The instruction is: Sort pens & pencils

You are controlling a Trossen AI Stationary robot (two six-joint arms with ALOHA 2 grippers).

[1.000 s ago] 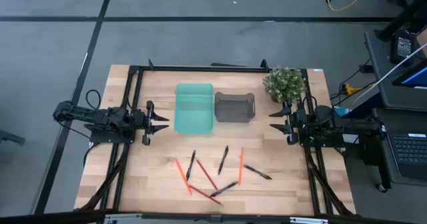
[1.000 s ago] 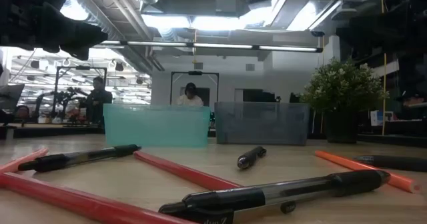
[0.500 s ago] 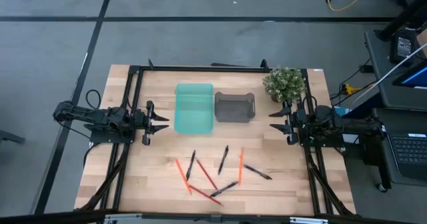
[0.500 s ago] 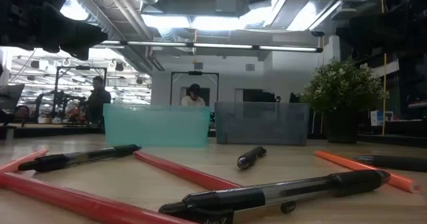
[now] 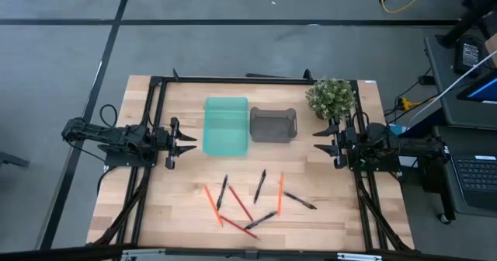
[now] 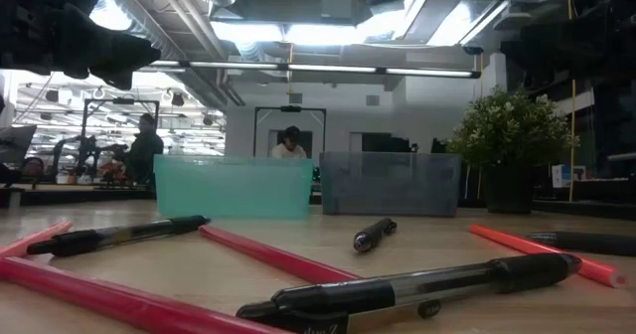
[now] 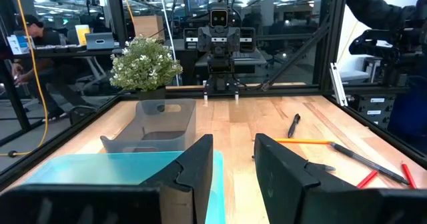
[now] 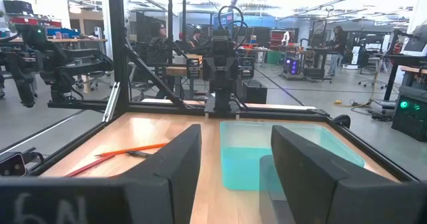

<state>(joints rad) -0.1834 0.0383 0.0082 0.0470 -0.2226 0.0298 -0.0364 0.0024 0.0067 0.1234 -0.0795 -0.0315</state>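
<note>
Wooden bench (image 5: 178, 207) with a black frame along its edges. Teal bin (image 5: 226, 126) toward the far side, grey bin (image 5: 272, 125) just beside it, sides near touching. Potted plant (image 5: 331, 98) at the far right corner, near the grey bin. Grey floor around, yellow cable (image 5: 404, 1) lying on it. People in the room behind.

low view: red pencil (image 6: 119, 302) cut off at edge | pen (image 6: 586, 242) too

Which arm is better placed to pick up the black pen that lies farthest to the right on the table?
Probably the right. That pen lies nearer the right gripper, whose fingers are open; the left gripper waits across the table.
</note>
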